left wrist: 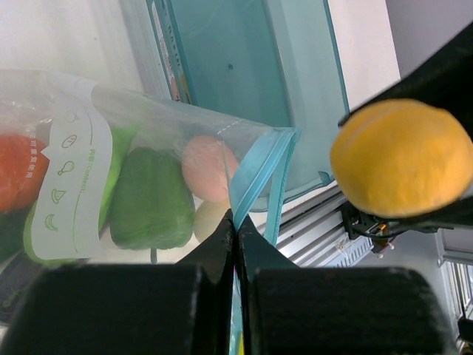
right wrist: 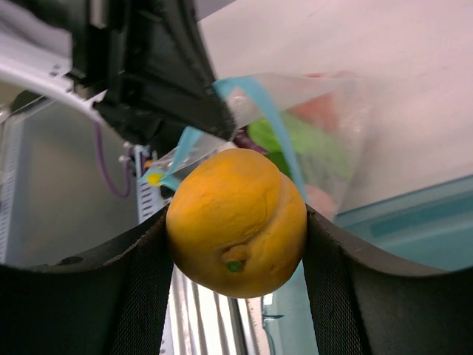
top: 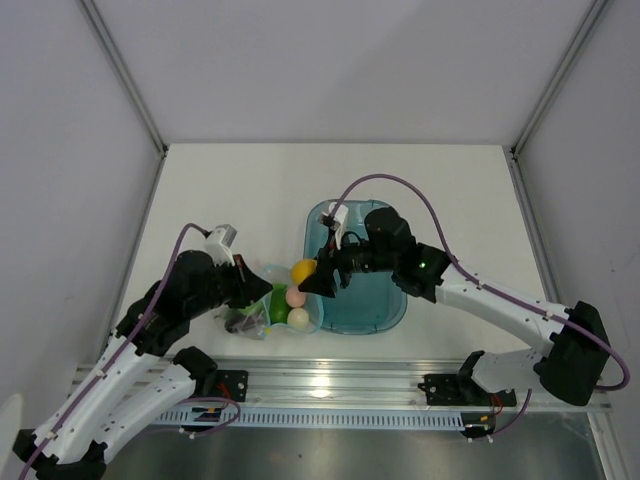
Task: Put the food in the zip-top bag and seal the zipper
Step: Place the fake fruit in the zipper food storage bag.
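The clear zip-top bag [top: 262,310] lies at the table's near edge, left of the teal tray. It holds a green pepper [left wrist: 151,200], a pink piece [left wrist: 207,168], a pale piece and a red piece [left wrist: 16,171]. My left gripper [left wrist: 236,222] is shut on the bag's light blue zipper strip [left wrist: 255,181] and holds the mouth up. My right gripper [top: 318,281] is shut on a yellow-orange round fruit [right wrist: 236,222], which hangs just at the bag's mouth [right wrist: 259,118]. The fruit also shows in the top view [top: 303,271] and the left wrist view [left wrist: 403,159].
A teal translucent tray [top: 365,300] stands right of the bag, under my right arm. The metal rail [top: 330,385] runs along the near table edge. White walls close the back and sides.
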{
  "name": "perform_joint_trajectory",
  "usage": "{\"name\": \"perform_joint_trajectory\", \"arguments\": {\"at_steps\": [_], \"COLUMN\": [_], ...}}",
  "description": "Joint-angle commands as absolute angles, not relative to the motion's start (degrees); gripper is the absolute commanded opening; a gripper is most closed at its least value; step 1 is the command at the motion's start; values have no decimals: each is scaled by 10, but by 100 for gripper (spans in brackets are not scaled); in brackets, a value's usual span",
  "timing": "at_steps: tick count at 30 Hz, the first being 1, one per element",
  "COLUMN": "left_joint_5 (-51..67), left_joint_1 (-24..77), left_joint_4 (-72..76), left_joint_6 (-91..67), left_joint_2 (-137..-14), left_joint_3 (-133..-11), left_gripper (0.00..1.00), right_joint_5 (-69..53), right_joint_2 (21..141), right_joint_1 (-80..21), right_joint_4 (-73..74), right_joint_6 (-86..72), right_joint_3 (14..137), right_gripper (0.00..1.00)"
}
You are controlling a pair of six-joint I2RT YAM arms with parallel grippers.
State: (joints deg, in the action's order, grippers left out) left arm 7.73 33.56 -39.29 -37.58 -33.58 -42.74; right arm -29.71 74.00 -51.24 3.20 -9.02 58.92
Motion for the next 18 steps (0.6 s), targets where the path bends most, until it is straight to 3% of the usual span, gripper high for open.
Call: {"name": "perform_joint_trajectory", "arguments": {"at_steps": [1,10,18], "left_joint_5": [74,82,91], "left_joint_1": [332,333,333], "left_joint_4": [-396,-403,-406], "left_joint_6": [-382,-381,-384], "left_joint_2": [-331,-340,-340], "left_joint_3": [-451,-482,-494], "left_gripper": [1,1,1], "right_joint_5": [-404,-410,-337], "right_joint_2": [751,830,877], "right_joint_1": [-519,-555,-570], "right_joint_4": [40,114,65], "right_joint_6": [-69,-39,-55], "right_joint_3": [610,671,694], "right_gripper": [0,0,0]}}
